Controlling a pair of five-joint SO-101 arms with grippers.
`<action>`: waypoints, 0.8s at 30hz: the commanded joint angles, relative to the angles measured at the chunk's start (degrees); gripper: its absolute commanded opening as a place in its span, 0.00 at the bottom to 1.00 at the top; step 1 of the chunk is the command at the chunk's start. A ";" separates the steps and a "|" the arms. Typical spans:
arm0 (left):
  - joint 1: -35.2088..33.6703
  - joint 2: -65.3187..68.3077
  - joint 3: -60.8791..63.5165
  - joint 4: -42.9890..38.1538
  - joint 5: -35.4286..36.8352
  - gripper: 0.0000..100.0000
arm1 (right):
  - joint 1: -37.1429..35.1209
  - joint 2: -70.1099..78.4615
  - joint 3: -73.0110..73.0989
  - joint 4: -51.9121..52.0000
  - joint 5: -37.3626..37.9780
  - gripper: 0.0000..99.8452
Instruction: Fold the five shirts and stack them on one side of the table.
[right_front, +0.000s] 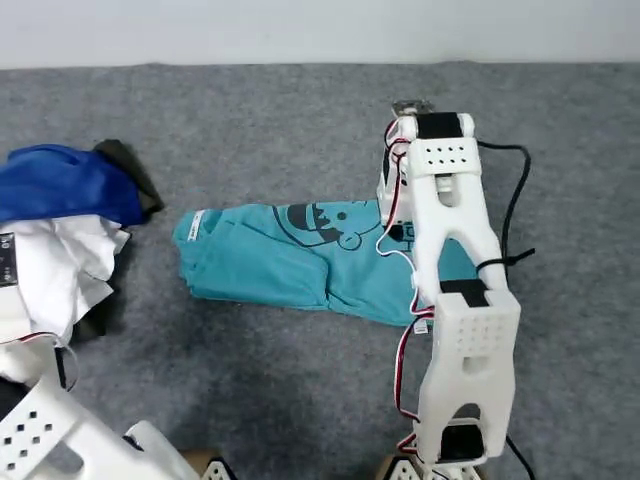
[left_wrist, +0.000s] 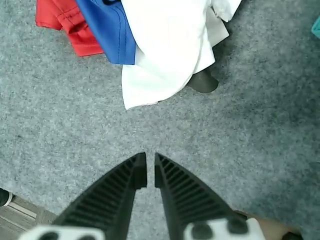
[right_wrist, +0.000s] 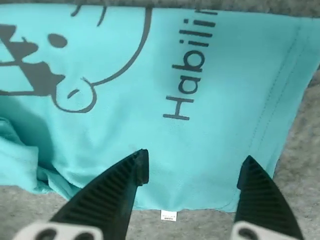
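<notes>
A grey, short-piled felt covering (right_front: 300, 380) spreads over the whole tabletop. Along this covering's far edge runs a plain white wall (right_front: 300, 30). Just past the covering's near edge, the left wrist view catches a strip of pale wood-grain flooring (left_wrist: 20, 215), with a small dark rounded object (left_wrist: 4, 197) touching the covering's border. A pale brown patch (right_front: 200, 464) also shows at the covering's near edge.
</notes>
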 joint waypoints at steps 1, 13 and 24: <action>0.26 -0.44 -0.22 0.88 -0.26 0.04 | 1.45 -0.48 -0.35 -1.80 -0.62 0.29; 0.35 -0.35 -0.22 0.09 -0.26 0.04 | 7.25 3.74 -0.35 -7.60 5.10 0.29; 0.35 -0.35 -0.13 -0.70 -0.26 0.04 | 9.71 6.02 -0.97 -11.21 6.33 0.29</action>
